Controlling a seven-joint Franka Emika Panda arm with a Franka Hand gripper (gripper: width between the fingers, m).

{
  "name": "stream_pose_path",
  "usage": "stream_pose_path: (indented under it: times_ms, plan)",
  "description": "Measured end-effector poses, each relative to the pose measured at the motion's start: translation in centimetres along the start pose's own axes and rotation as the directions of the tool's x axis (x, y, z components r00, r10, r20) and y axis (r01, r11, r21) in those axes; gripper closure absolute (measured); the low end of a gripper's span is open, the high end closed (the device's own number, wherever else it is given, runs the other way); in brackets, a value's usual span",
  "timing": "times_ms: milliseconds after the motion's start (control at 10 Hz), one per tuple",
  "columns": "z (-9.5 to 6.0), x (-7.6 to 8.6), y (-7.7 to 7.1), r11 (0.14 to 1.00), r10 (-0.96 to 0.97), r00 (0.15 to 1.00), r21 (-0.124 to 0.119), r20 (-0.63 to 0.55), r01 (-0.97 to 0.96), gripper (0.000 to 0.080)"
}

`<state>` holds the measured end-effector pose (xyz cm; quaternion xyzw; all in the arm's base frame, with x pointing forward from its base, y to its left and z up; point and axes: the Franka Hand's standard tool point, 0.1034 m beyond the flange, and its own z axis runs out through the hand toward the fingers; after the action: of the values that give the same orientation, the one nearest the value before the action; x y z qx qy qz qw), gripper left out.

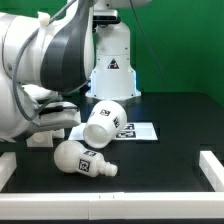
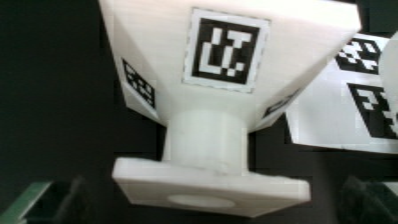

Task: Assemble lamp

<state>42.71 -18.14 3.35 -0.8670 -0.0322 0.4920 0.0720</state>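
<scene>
Two lamp parts show plainly in the exterior view, both lying on their sides on the black worktop [image 1: 170,150]. We place everything against the marker board [image 1: 141,131].

- The shade [image 1: 104,121] lies in front of the board's middle, with board showing on both sides of it. Its outline overlaps the board's edge, and we cannot tell whether it rests on the board.
- The bulb [image 1: 84,159] lies near the board on that same side, closer to the camera and apart from the shade, with two tags showing.
- The robot pedestal [image 1: 110,68] stands behind the board.
- The arm [image 1: 45,60] fills the exterior view's left, right up to the board's edge, and hides the hand there.

In the wrist view the lamp base has tagged faces showing, and the board lies just beside it. The lamp base's tapered body narrows to a stem-like neck. At the end of the neck sits a flat slab [image 2: 205,185] with a round recess. We cannot tell whether this slab is a separate lamp part or joined to the neck.

The shade is the only cup-like thing here. The exterior view lets us see into it.

The hand [image 2: 199,205] is spread wide, with its dark fingers [image 2: 36,200] at either side of the slab. Bare worktop shows between each finger and the slab. The hand grips nothing.
</scene>
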Motion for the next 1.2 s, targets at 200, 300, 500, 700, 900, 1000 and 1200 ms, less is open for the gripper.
stream_pose_path:
  times_ms: [200,300,500,700,900,1000,1200]
  plan:
    - [1.5,0.3,0.0,1.0,-0.01,1.0,0.005,0.019,0.01,0.0101]
    - [2.1,0.5,0.1,1.0,-0.02,1.0,0.005,0.017,0.019,0.0101]
    - [2.3,0.6,-0.1,1.0,-0.03,0.999,0.004,0.018,0.03,0.0101]
    - [2.3,0.6,-0.1,0.999,-0.043,0.999,0.003,0.019,0.043,0.0105]
    - [2.3,0.6,-0.2,0.999,-0.048,0.999,0.001,0.019,0.048,0.0269]
    - [2.3,0.6,-0.2,0.999,-0.051,0.999,0.001,0.019,0.051,0.0269]
    - [1.5,0.5,-0.3,0.995,-0.103,0.995,-0.014,-0.017,0.103,0.0269]
